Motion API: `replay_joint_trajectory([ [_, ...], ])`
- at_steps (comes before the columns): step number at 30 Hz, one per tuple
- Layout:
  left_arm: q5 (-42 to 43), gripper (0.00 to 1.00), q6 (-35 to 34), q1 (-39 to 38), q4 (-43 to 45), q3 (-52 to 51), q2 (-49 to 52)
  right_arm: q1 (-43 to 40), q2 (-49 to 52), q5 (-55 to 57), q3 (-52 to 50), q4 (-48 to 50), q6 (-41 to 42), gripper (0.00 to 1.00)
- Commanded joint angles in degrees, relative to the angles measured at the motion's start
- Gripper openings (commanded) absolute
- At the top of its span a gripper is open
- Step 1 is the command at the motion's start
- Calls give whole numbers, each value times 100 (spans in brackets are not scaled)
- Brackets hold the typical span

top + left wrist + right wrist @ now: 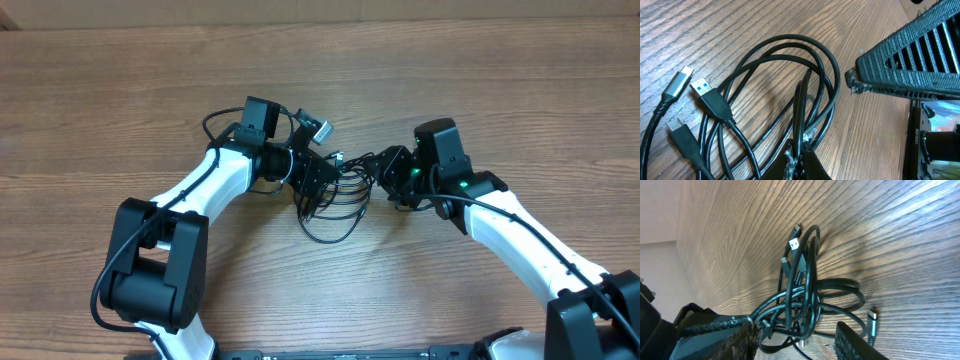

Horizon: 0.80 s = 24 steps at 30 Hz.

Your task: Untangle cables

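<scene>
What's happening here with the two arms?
Two robot arms meet over a tangle of thin black cables in the middle of a wooden table. The left gripper is shut, pinching one strand. The right gripper stands open with loops between its fingers. The cables are not yet untangled.

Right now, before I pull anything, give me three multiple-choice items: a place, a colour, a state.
1. The cables lie: A) between the left pincer and right pincer; B) at the table's left edge; C) off the table.
2. The flat plug has an insert that is: A) red; B) blue; C) white.
3. The left pincer is: A) wide open; B) out of view; C) shut on the cables.
Key: A, the overhead view shows the tangle between both pincers; C, white shows in the left wrist view; C, its fingers pinch the cables.
</scene>
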Motion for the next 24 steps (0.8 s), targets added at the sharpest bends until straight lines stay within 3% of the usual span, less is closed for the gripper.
replay_joint_trajectory([
  [1, -197, 4, -151, 17, 9, 24, -24, 205, 192, 260, 50, 50, 262, 47],
  [13, -195, 4, -149, 17, 9, 22, -24, 446, 708, 791, 50, 492, 614, 29],
  [24, -195, 4, -149, 17, 9, 24, -24, 446, 737, 997, 50, 293, 610, 15],
])
